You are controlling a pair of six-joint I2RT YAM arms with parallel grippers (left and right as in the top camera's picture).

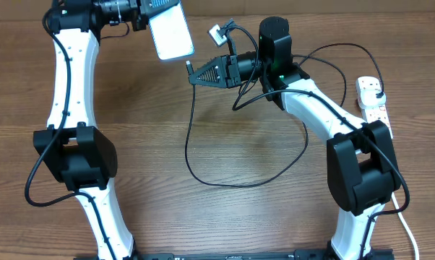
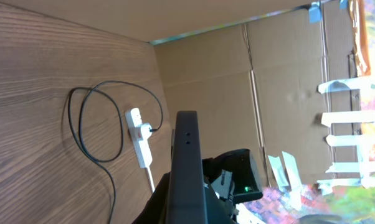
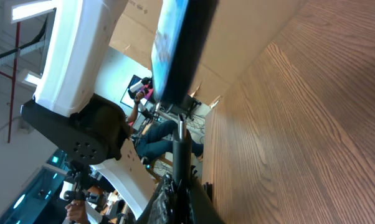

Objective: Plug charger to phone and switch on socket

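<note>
My left gripper [image 1: 147,18] is shut on the phone [image 1: 170,32] and holds it above the table's far left, its bright screen facing up. In the left wrist view the phone [image 2: 186,155] shows edge-on as a dark slab between my fingers. My right gripper [image 1: 192,74] is shut on the charger's connector end [image 3: 180,146], which points at the phone's lower edge [image 3: 175,56]. Whether the tip is inside the port cannot be told. The charger cable [image 1: 203,177] loops across the table to the white socket [image 1: 371,97] at the right edge, where its plug [image 2: 147,129] sits.
The socket's white cord [image 1: 407,227] runs down the right side, past my right arm's base. A cardboard wall [image 2: 237,74] stands behind the table's far edge. The charger's slack loop lies on the wood between my two arms.
</note>
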